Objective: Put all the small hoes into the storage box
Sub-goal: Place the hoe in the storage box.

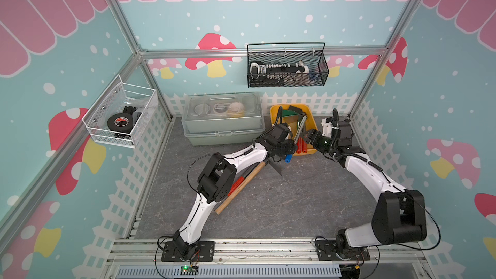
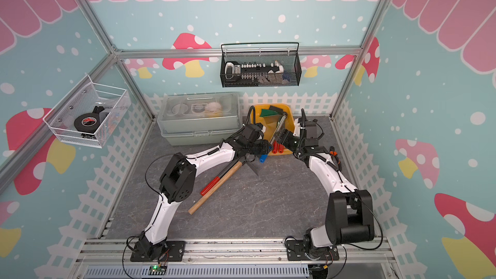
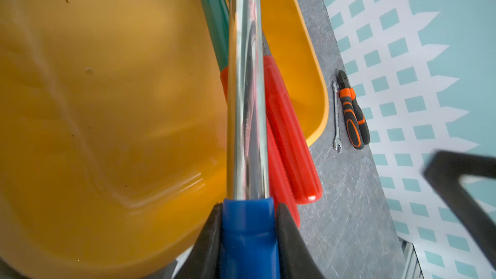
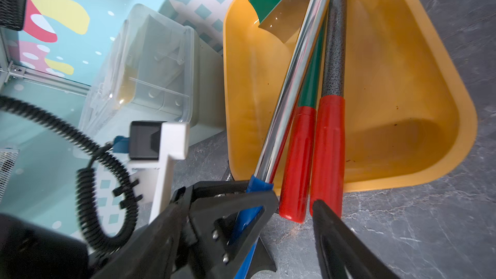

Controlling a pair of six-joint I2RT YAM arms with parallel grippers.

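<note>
The small hoe has a chrome shaft [image 3: 247, 76] and a blue handle [image 3: 248, 237]. It lies slanted in the yellow storage box [image 1: 311, 119], with the handle sticking out over the near rim. My left gripper [image 3: 248, 210] is shut on the blue handle [image 1: 287, 159]. My right gripper [image 4: 245, 205] is open just right of it, above the box's near edge [image 1: 308, 136]. Its jaws stand wide apart and grip nothing. Two red-handled tools [image 4: 327, 143] lie in the box [image 4: 402, 103] beside the shaft [image 4: 295, 63]. The hoe's head is in view at the far end.
A grey-green lidded case [image 1: 222, 119] stands left of the box. A wooden-handled tool [image 1: 241, 183] and a red-handled one [image 1: 237, 182] lie under my left arm. Pliers [image 3: 354, 111] and a wrench [image 3: 336, 116] lie by the right wall. Wire baskets [image 1: 287, 68] [image 1: 120, 116] hang on the walls.
</note>
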